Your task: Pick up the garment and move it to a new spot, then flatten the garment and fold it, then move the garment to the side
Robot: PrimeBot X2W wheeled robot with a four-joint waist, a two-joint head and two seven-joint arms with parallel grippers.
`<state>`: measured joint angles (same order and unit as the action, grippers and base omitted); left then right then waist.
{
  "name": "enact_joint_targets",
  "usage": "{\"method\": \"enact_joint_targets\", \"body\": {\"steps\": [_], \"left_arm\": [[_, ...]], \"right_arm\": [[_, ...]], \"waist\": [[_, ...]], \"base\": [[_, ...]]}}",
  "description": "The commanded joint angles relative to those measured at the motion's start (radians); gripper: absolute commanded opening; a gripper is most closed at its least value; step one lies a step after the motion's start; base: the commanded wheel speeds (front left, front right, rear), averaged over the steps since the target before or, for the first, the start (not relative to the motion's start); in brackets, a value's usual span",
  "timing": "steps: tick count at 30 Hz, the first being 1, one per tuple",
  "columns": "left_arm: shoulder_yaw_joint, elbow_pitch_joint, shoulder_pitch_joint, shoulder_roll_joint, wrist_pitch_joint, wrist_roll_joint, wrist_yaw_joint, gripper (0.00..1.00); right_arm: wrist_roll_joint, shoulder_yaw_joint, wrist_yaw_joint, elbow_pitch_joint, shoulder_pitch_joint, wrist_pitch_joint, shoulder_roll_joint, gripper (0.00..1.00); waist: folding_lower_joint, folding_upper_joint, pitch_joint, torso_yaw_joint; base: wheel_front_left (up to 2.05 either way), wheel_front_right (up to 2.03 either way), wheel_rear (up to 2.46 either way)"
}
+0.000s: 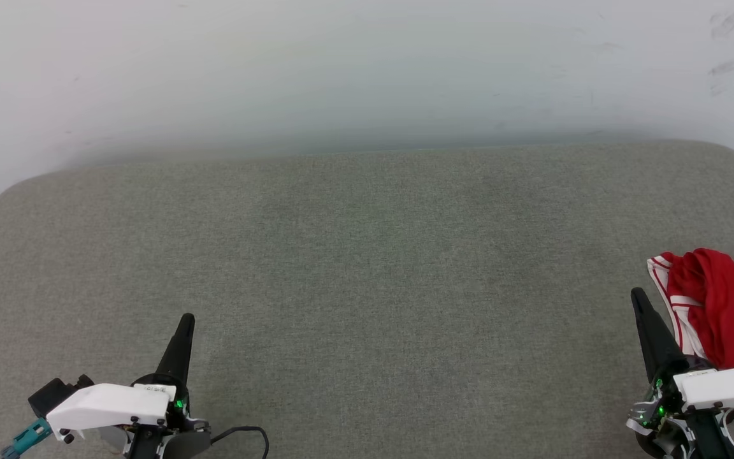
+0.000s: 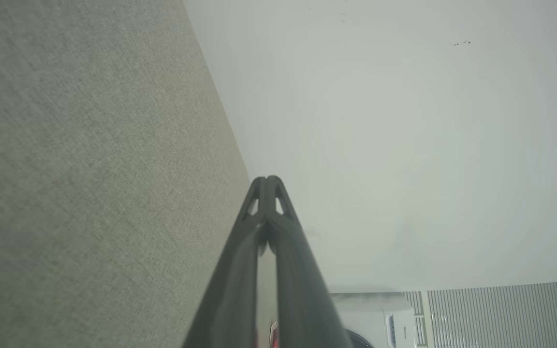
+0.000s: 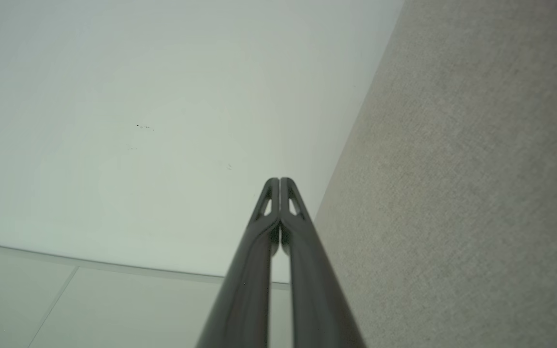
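Your red garment (image 1: 730, 306) lies bunched at the grey cushion's (image 1: 367, 255) right edge, just beside your right gripper (image 1: 637, 294), whose fingers are pressed together; your left gripper (image 1: 187, 318) is likewise closed.

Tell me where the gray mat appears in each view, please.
Head view: mat across the lower part, below the wall.
Left wrist view: mat on the left side.
Right wrist view: mat on the right side.
Shared landmark: the white wall along the mat's edge.
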<state>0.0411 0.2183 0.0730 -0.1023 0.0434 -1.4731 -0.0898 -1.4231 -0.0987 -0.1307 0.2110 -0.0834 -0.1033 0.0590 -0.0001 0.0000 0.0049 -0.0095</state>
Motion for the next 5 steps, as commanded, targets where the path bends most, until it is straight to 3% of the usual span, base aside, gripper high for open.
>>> {"method": "enact_joint_targets", "body": {"steps": [1, 5], "left_arm": [[0.008, 0.002, 0.021, 0.003, 0.008, -0.017, -0.01, 0.0], [0.016, 0.006, 0.022, 0.009, 0.016, -0.042, -0.016, 0.0]], "right_arm": [[-0.02, -0.003, 0.0, 0.001, -0.017, -0.004, -0.004, 0.0], [-0.051, -0.006, 0.0, 0.007, -0.021, -0.004, -0.005, 0.0]], "waist": [[0.0001, 0.0, 0.0, 0.0], [0.0001, 0.0, 0.0, 0.002]], "base": [[0.0, 0.0, 0.0], [0.0, 0.0, 0.0]]}}
